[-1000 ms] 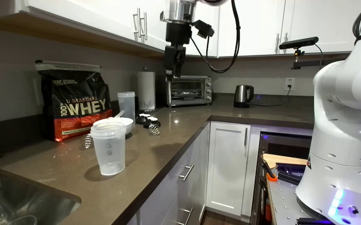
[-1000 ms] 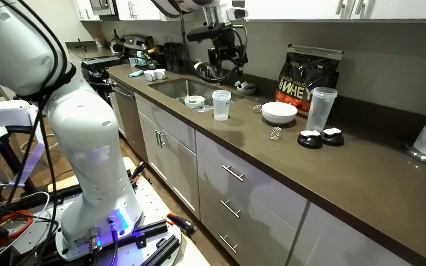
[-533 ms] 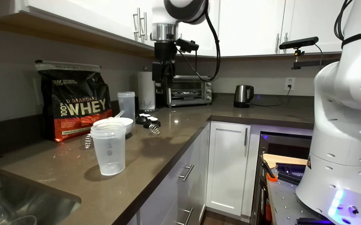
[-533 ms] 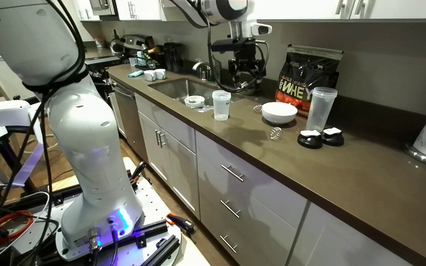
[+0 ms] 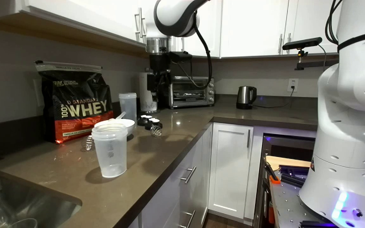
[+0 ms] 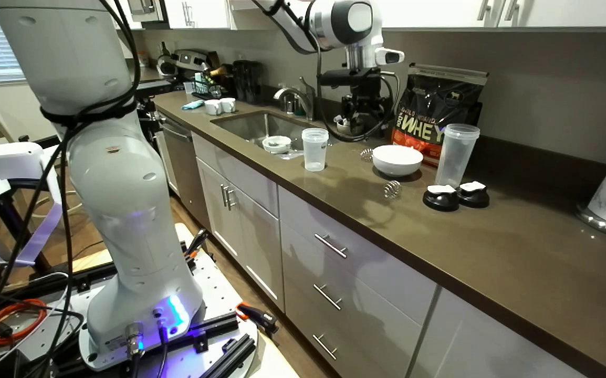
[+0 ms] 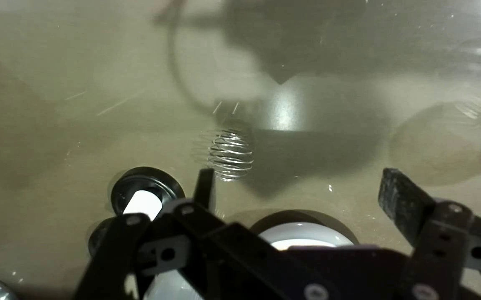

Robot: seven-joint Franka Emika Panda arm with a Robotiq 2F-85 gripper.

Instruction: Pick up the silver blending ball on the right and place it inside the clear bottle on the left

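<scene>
End effector: in the wrist view, jaws wide apart, its body covering part of the bowl.
Silver blending ball: in the wrist view, on the desk, to the upper left of the bowl.
Black lids: in the wrist view, left of the bowl, partly hidden by the end effector.
Clear bottle: in an exterior view, upright in front of the bowl, hiding part of it.
Taller bottle: in an exterior view, upright behind the bowl.
Paper roll: in an exterior view, farther back than the bowl, partly covered by the end effector.
Second wire ball: in an exterior view, just left of the bowl.
Whey bag: in an exterior view, behind the bowl.
Sink: in an exterior view, left of the bowl.
End effector against half a second ago: lower and nearer the bowl in both exterior views; the clear bottle and silver blending ball keep their places.
</scene>
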